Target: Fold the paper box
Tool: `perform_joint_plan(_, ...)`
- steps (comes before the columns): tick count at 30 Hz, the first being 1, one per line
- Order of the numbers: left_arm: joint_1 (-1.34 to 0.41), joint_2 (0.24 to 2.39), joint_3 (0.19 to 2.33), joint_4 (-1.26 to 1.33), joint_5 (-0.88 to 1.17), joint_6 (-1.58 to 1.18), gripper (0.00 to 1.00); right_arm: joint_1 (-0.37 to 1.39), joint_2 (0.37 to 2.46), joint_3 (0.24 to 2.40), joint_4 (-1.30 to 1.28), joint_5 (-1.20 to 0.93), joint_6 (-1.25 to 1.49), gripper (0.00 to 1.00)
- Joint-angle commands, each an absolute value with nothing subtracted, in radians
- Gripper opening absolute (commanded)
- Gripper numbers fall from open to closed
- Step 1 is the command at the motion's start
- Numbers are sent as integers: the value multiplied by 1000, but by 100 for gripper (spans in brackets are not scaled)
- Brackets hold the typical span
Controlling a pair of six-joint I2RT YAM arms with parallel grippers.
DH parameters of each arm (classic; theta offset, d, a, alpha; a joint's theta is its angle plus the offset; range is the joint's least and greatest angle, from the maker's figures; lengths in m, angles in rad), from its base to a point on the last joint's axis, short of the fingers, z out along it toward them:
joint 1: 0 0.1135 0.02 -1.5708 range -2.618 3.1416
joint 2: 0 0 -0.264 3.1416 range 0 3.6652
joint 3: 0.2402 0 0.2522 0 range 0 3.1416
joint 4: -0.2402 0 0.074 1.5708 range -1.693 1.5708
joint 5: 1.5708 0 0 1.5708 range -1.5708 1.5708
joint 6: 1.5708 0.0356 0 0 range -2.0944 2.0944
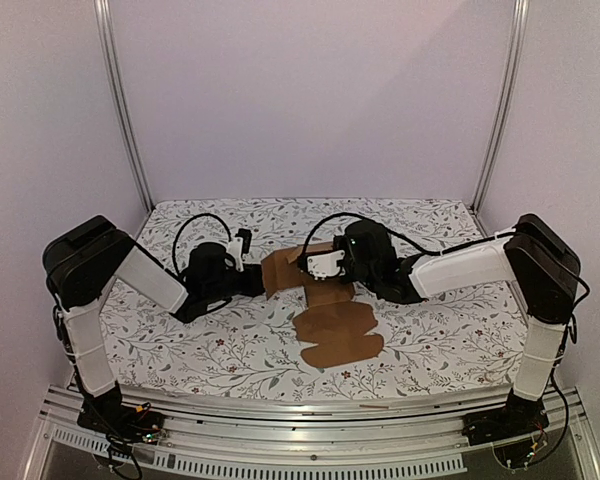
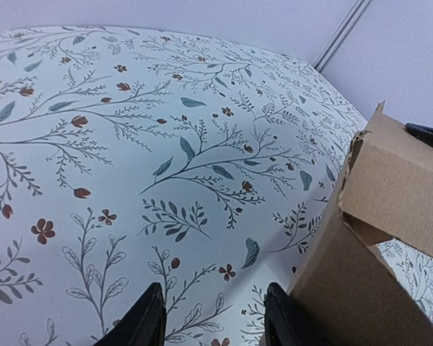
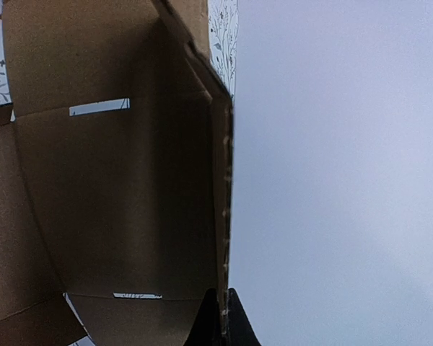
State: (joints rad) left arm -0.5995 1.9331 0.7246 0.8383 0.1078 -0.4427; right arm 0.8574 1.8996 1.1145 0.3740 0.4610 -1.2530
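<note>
Right tool (image 3: 222,318) pinches paper box (image 1: 335,330) | left tool (image 2: 213,306) released | long axis seemingly far-left to near-right

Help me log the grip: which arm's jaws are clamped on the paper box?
The right gripper, shut on the paper box's edge; the left gripper's jaws stand open beside it.

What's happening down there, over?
Left gripper open beside brown kraft cardboard paper box. Right gripper shut on its raised panel edge. Rest flat on floral tablecloth.

floral tablecloth (image 1: 210,345) lying flat, pale walls (image 1: 310,90) all round, aluminium posts (image 1: 123,110) at both back corners, slotted rail (image 1: 310,412) along the near edge.
</note>
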Motion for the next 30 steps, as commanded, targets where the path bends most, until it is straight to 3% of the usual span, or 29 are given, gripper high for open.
perform_joint_plan(1, -589, 1950, 741, 888, 155, -429, 47, 890, 1904, 1074, 546, 463, -1307, 0)
perform_joint_plan(8, -590, 1962, 765, 867, 270, -405, 47, 903, 1919, 1013, 654, 481, -1327, 0)
perform_joint_plan(17, -595, 1926, 716, 867, 185, -424, 48, 903, 1937, 946, 751, 483, -1395, 0)
perform_joint_plan(22, -610, 1895, 760, 721, 48, -414, 48, 903, 1928, 967, 676, 476, -1379, 0)
perform_joint_plan(26, -615, 1895, 797, 667, 30, -413, 48, 899, 1899, 1066, 445, 486, -1235, 0)
perform_joint_plan(30, -619, 1863, 772, 721, -20, -410, 48, 886, 1905, 1100, 425, 484, -1231, 0)
